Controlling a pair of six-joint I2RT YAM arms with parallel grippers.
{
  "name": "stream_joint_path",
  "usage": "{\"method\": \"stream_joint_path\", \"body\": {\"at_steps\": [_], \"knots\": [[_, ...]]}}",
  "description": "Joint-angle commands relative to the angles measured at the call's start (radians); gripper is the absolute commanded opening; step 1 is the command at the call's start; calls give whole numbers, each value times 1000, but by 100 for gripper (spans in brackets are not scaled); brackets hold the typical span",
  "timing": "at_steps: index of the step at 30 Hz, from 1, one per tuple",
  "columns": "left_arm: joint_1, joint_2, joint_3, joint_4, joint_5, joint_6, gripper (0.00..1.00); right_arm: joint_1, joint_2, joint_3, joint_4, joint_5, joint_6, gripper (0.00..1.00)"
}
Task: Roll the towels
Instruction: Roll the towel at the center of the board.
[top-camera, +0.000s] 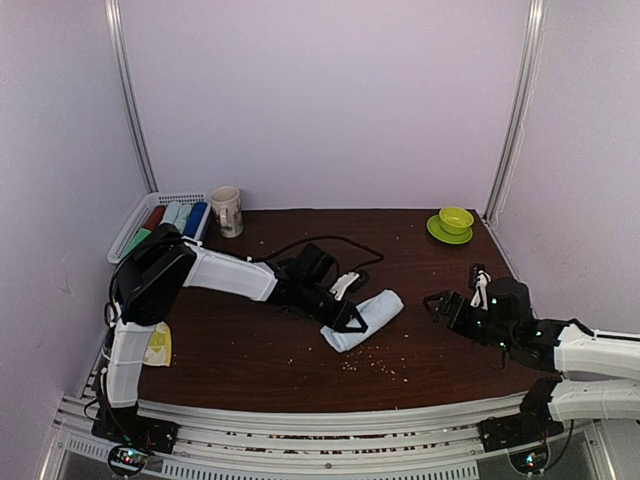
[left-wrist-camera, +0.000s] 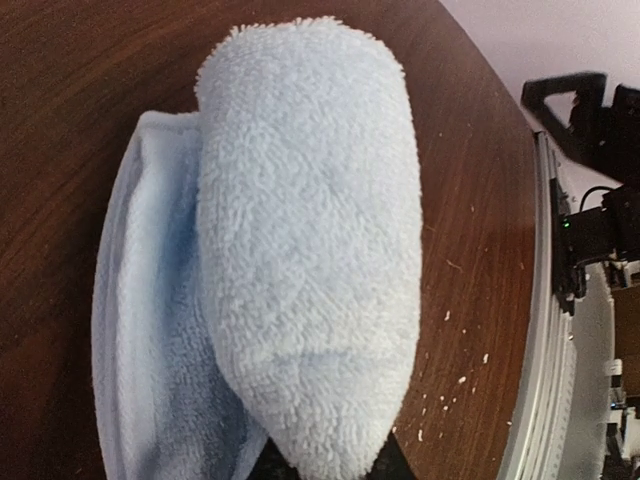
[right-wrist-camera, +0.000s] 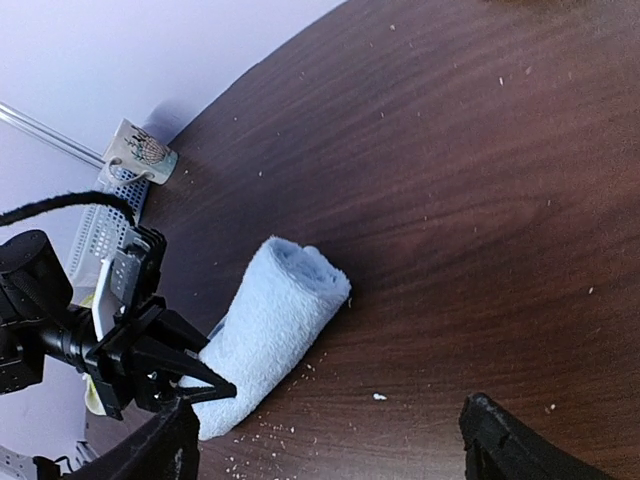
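The pale blue-white towel (top-camera: 367, 315) lies rolled into a short fat cylinder on the dark wooden table (top-camera: 430, 260), with a loose flat tail beside the roll (left-wrist-camera: 150, 330). My left gripper (top-camera: 347, 322) is shut on the near end of the roll (left-wrist-camera: 310, 250), which is pinched narrow between the black fingertips (left-wrist-camera: 392, 464). The right wrist view shows the roll (right-wrist-camera: 270, 320) with the left gripper (right-wrist-camera: 205, 372) at its lower end. My right gripper (top-camera: 437, 303) is open and empty, to the right of the roll and apart from it. The yellow-green towel (top-camera: 158, 345) lies unrolled by the left arm's base.
A white slatted basket (top-camera: 120, 240) with several rolled cloths stands at the back left, a mug (top-camera: 226, 211) beside it. A green bowl on a saucer (top-camera: 455, 222) sits at the back right. A black cable (top-camera: 320, 242) loops behind the left arm. Crumbs (top-camera: 375, 365) dot the table's front.
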Motion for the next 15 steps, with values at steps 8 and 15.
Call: {"method": "stream_joint_path", "body": {"at_steps": [8,15], "knots": [[73,146,-124,181,200,-224,0,66,267,-37,380,-149,195,90],[125,184,-166,320,318,-340,0,95,555,52,548,-218,254,88]]}}
